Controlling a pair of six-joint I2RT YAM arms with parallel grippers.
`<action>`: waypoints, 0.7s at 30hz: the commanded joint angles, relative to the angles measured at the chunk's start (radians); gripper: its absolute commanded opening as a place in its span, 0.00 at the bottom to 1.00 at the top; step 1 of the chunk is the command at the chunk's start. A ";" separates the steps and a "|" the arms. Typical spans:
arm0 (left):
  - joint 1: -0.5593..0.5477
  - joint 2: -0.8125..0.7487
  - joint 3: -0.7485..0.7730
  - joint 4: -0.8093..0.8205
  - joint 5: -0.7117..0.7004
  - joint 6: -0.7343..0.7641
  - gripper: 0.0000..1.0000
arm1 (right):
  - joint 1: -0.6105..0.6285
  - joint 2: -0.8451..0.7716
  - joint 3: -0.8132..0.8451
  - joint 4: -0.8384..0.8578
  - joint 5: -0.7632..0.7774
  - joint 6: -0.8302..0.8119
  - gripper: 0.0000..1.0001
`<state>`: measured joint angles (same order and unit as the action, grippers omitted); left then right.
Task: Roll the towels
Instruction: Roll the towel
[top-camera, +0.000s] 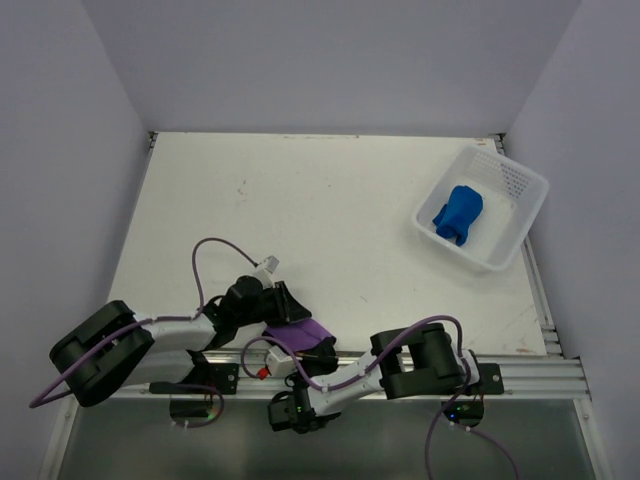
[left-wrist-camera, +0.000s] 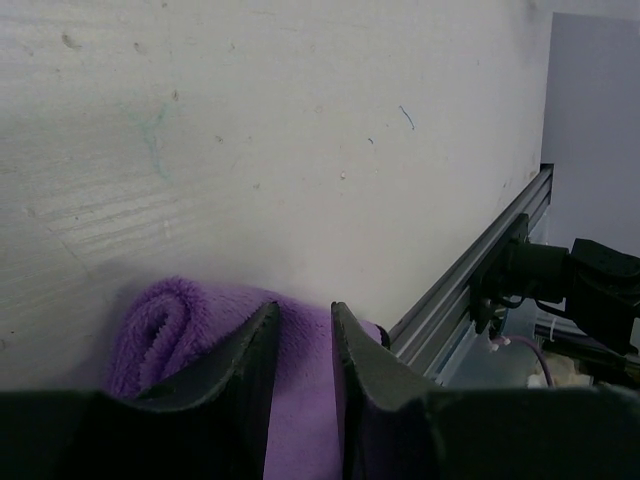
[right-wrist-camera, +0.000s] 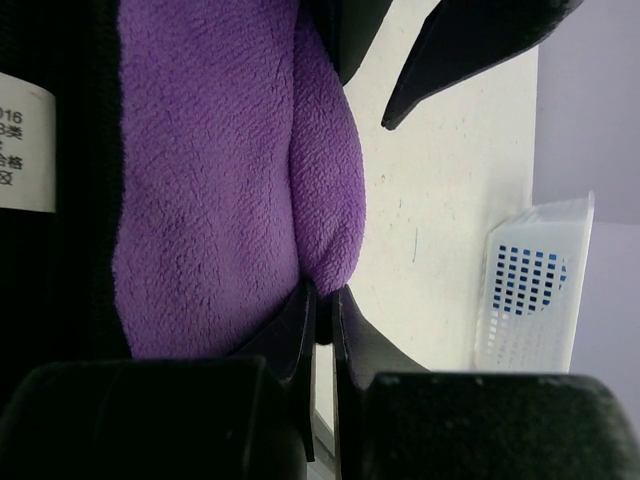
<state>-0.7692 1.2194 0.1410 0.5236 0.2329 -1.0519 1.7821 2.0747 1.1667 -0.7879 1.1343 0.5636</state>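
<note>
At the near edge of the worktop (top-camera: 300, 200), both arms covered most of the purple towel (top-camera: 312, 332) from above. In the left wrist view its lower part ran behind the left gripper (left-wrist-camera: 305, 335) and off the bottom edge. Those jaws were still parted and had not pinched cloth; whether those of the right gripper (right-wrist-camera: 322, 300) had could not be told. The label (right-wrist-camera: 22, 140) was cut off at the left edge, its print only partly readable.

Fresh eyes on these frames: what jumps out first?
The bright royal blue soft towel, bundled in the white perforated plastic basket at the far right of the table. Then the purple fleecy towel at the near edge, with the left gripper and right gripper both crowded onto it, jaws nearly closed.
</note>
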 joint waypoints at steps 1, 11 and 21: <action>-0.010 -0.003 -0.009 -0.094 -0.107 0.058 0.32 | 0.008 -0.027 0.018 0.016 -0.015 0.036 0.05; -0.018 0.032 -0.046 -0.077 -0.141 0.067 0.31 | 0.004 -0.247 -0.094 0.039 0.031 0.143 0.49; -0.024 0.042 -0.054 -0.068 -0.155 0.072 0.31 | -0.006 -0.568 -0.309 0.265 -0.086 0.110 0.58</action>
<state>-0.7891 1.2346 0.1242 0.5549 0.1570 -1.0508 1.7813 1.6207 0.9150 -0.6556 1.0943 0.6632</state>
